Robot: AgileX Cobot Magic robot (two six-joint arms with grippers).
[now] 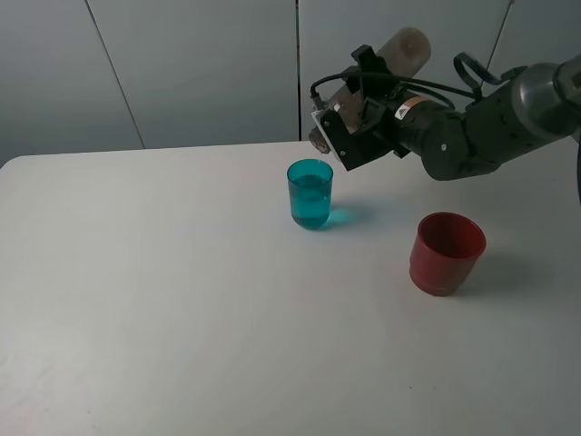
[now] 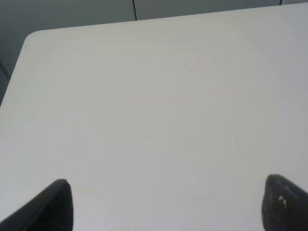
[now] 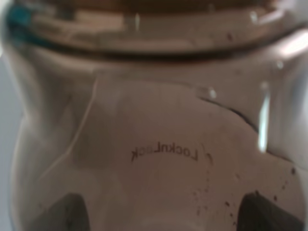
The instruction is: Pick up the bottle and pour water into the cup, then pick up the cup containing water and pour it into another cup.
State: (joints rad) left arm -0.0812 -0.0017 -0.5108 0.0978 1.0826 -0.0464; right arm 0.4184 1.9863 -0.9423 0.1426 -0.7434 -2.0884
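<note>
Operator: Bottle (image 1: 402,47) orientation, please explain. Why is it held almost on its side?

Technician: The right gripper (image 1: 357,107) is clamped around the smoky bottle's body. Its base is raised toward the wall and its open neck is angled down, just above and behind the rim of the teal tumbler (image 1: 310,193). That is a pouring attitude. The tumbler stands upright on the white table (image 1: 163,300) and already holds water. Whether a stream is running now cannot be resolved.

Operator: Position of the second vessel?

Technician: The red cup (image 1: 447,252) stands upright, apart from the tumbler, on the right arm's side and nearer the camera. It appears empty, though its interior is only partly visible.

Operator: Obstructions?

Technician: None lies between the two cups. The right arm itself hangs above the space behind the red cup, so the bottle probably needs setting down clear of both vessels before the tumbler is taken.

Operator: Left arm?

Technician: The left gripper (image 2: 168,207) has its fingers spread wide over bare tabletop, holding nothing.
</note>
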